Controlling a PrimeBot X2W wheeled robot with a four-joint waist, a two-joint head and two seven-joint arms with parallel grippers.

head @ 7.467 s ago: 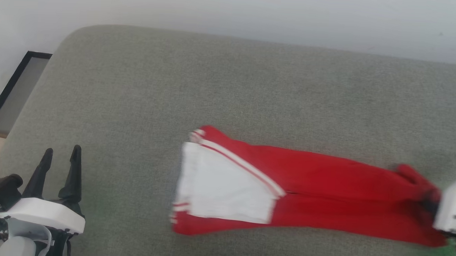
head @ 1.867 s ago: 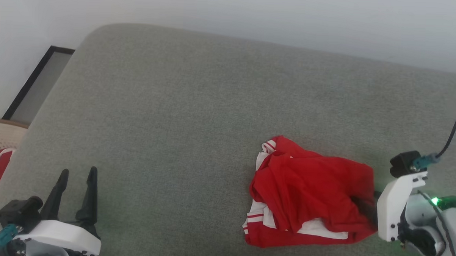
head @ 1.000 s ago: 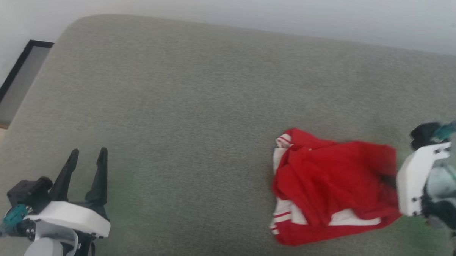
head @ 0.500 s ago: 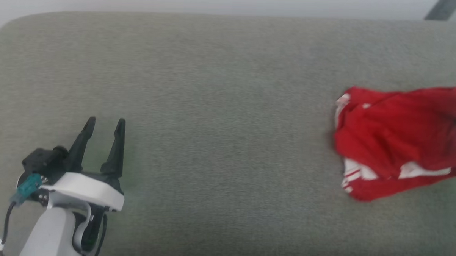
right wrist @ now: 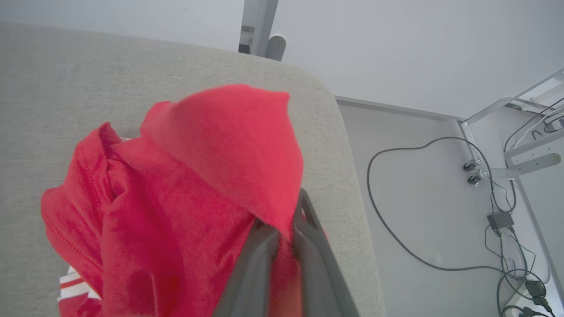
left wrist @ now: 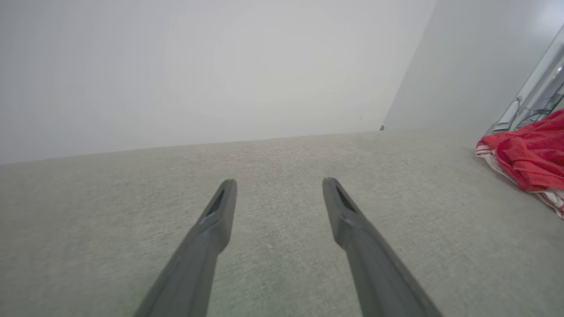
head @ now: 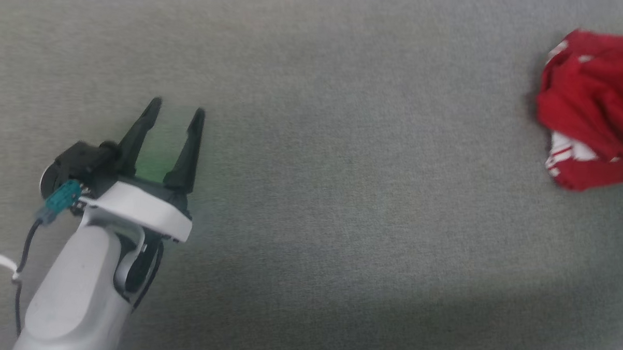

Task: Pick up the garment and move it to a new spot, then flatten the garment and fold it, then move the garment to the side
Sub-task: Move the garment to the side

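Observation:
The garment [head: 594, 102], red with white striped trim, lies bunched at the right edge of the head view. The right wrist view shows my right gripper [right wrist: 285, 237] shut on a raised fold of the garment [right wrist: 185, 193], near the cushion's right end. A flap of red fabric hides the fingertips. My left gripper [head: 178, 108] hovers open over bare cushion far to the left, nothing between its fingers. In the left wrist view the left gripper [left wrist: 278, 182] points at the wall, and the garment [left wrist: 524, 158] lies off to its right.
Everything rests on a wide grey-green upholstered cushion [head: 342, 197]. Its rounded right edge [right wrist: 348, 176] drops to a pale floor with black cables [right wrist: 396, 229] and a metal frame [right wrist: 511, 163]. A white wall [left wrist: 220, 66] stands behind the cushion.
The head camera has swung left and down, so the garment now sits at the view's right edge and the left gripper looms larger. The garment went from stretched out to bunched up.

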